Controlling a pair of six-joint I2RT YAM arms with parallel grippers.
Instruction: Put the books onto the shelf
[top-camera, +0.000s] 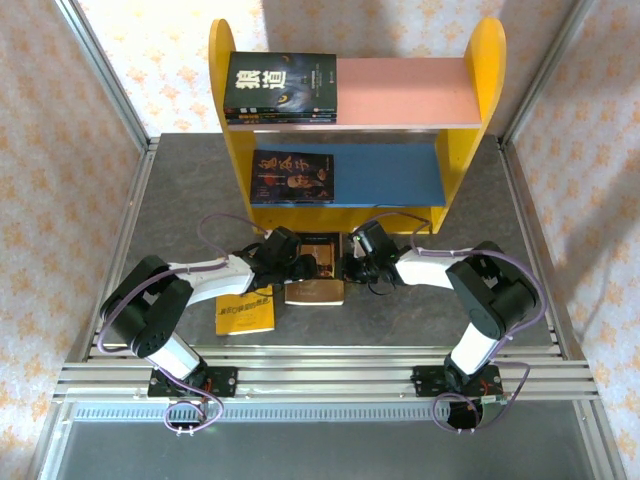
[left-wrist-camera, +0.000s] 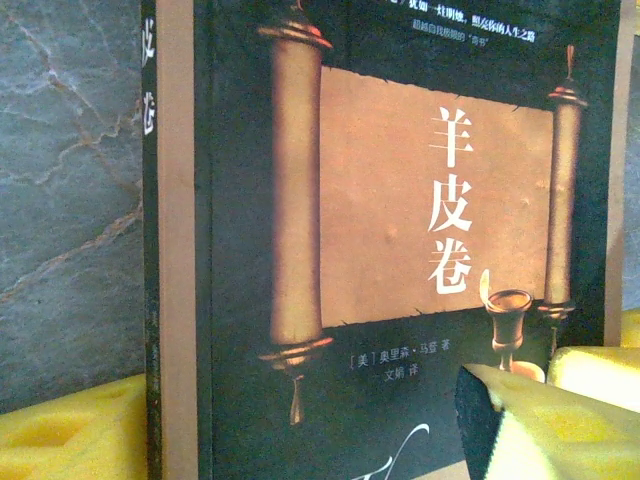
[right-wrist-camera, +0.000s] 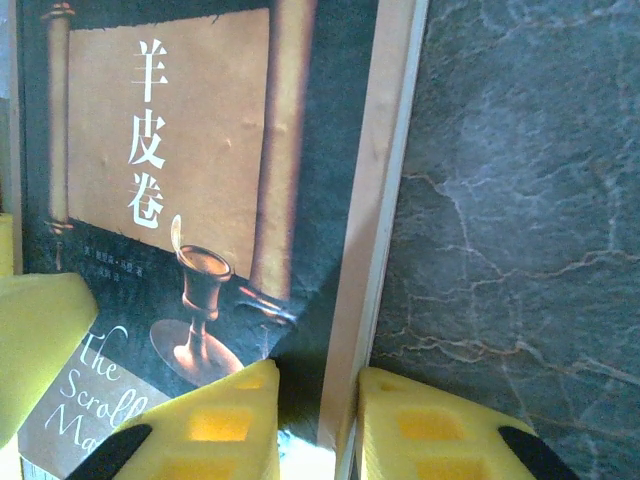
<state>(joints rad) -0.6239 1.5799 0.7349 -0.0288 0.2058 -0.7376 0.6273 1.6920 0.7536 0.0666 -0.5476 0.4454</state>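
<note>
Top external: left gripper (top-camera: 298, 268) sits at the spine side of the brown paperback with the scroll-and-candlestick cover (top-camera: 316, 288). Book lies on the grey marble-look table (top-camera: 420, 320), just in front of the yellow-sided two-tier shelf (top-camera: 232, 165). Left jaws are spread wide, one yellow foam pad (left-wrist-camera: 60, 435) off the spine, not gripping. Right gripper (top-camera: 352, 268) is narrowed on the opposite long edge, a pad (right-wrist-camera: 420, 435) either side; reads as a pinch. Seat that edge deep, lift level, left steadies the spine.
</note>
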